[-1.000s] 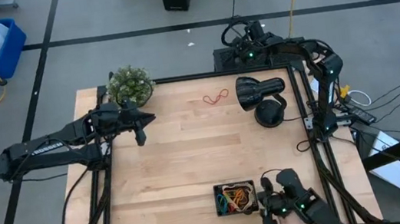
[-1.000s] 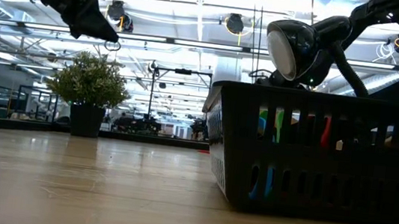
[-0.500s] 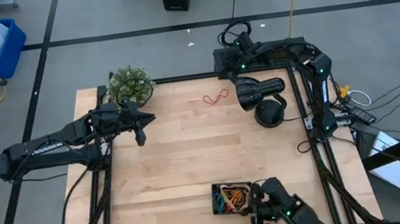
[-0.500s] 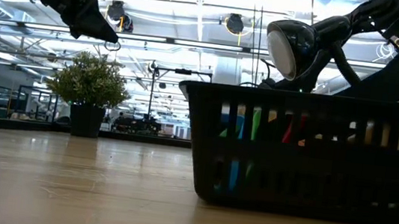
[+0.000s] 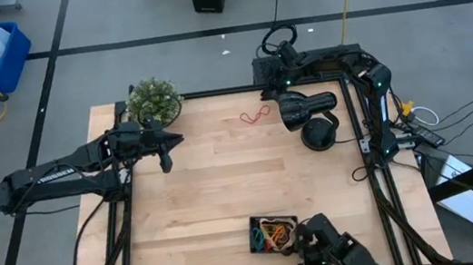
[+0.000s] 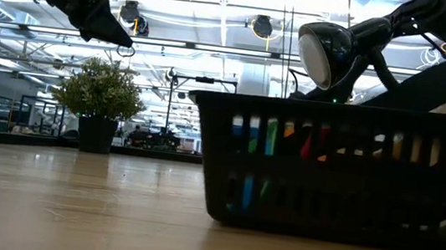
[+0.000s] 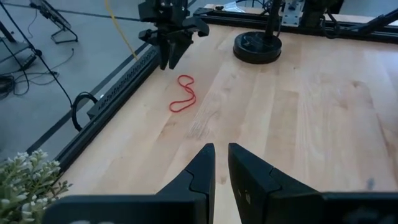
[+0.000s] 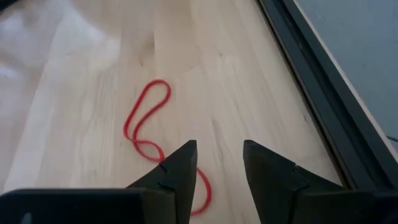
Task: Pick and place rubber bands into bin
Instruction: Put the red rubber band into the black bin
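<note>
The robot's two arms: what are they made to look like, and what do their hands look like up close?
Both arms are dark, jointed links. The left arm carries pale lettering along it; small green lights glow on the right arm. The left gripper and right gripper each end in two flat, pointed black fingers.

Red rubber band (image 8: 147, 124) on pale wood table (image 5: 208, 191); black bin (image 5: 273, 235).

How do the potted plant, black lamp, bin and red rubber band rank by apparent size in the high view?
1. black lamp
2. potted plant, close to the lamp
3. bin, partly hidden
4. red rubber band
</note>
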